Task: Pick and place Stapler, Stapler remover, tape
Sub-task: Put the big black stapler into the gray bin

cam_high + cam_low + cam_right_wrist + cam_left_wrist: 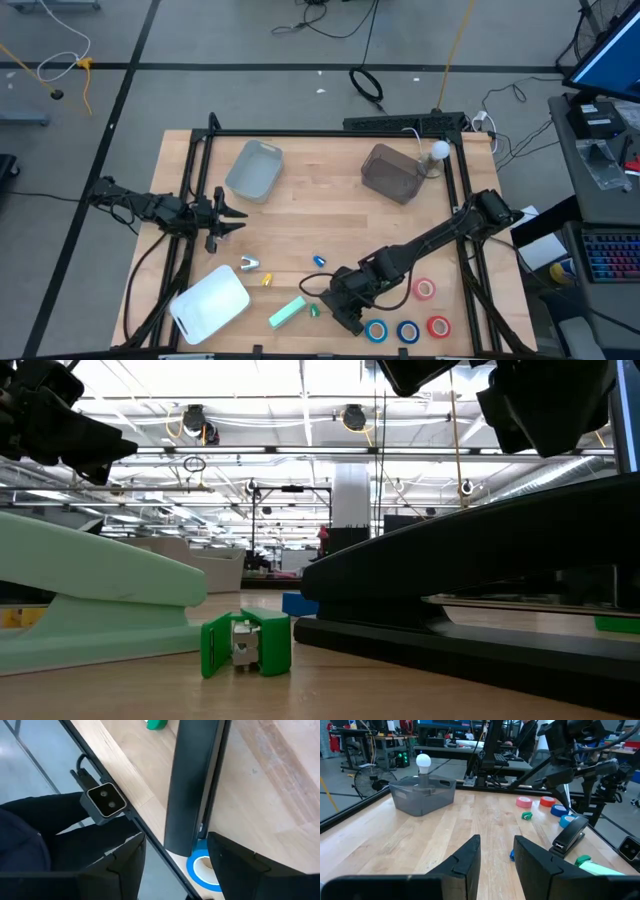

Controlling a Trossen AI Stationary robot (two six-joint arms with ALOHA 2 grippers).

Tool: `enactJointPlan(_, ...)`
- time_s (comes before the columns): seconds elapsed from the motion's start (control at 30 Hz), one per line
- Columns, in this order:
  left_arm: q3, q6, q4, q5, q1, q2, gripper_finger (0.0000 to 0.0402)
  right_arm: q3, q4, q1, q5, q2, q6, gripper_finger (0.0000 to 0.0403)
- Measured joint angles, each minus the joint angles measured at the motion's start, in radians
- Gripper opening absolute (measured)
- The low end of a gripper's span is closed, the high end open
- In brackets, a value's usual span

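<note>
Wooden table: black stapler lay near front edge, directly below right gripper, long axis running between its spread fingers. Left gripper open, well apart, idle.

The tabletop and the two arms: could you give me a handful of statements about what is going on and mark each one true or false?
1. The right gripper hangs over the black stapler near the table's front edge. True.
2. All four tape rolls are red. False: two are red and two are blue.
3. The left gripper is carrying the mint green stapler. False: its fingers are open and empty, and that stapler lies on the table, well away from it.
4. A white bulb-like object stands in the dark grey bin. True.
5. The white lid covers the light grey bin. False: it lies on the table, apart from that bin.
</note>
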Motion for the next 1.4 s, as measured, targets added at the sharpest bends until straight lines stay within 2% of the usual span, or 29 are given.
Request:
enactJointPlan(0.2, 0.000, 0.000, 0.000, 0.000, 0.000, 0.000, 0.0118, 0.000, 0.110, -0.005, 0.037, 0.000, 0.017, 0.0204)
enactJointPlan(0.33, 0.000, -0.001, 0.000, 0.000, 0.000, 0.000, 0.0118, 0.000, 0.167, 0.000, 0.119, 0.000, 0.072, 0.0205)
enactJointPlan(0.5, 0.000, -0.001, 0.000, 0.000, 0.000, 0.000, 0.0118, 0.032, 0.075, 0.058, 0.152, 0.000, 0.158, 0.0207)
enactJointPlan(0.77, 0.000, -0.001, 0.000, 0.000, 0.000, 0.000, 0.0118, 0.171, -0.079, 0.143, 0.369, -0.001, 0.265, 0.0207)
enactJointPlan(0.9, 0.000, -0.001, 0.000, 0.000, 0.000, 0.000, 0.0118, 0.170, -0.199, 0.144, 0.326, 0.030, 0.286, 0.0206)
enactJointPlan(1.17, 0.000, -0.001, 0.000, 0.000, 0.000, 0.000, 0.0118, 0.171, -0.106, 0.105, 0.216, 0.130, 0.168, 0.0208)
enactJointPlan(1.4, 0.000, -0.001, 0.000, 0.000, 0.000, 0.000, 0.0118, 0.170, -0.190, 0.105, 0.234, 0.138, 0.149, 0.0204)
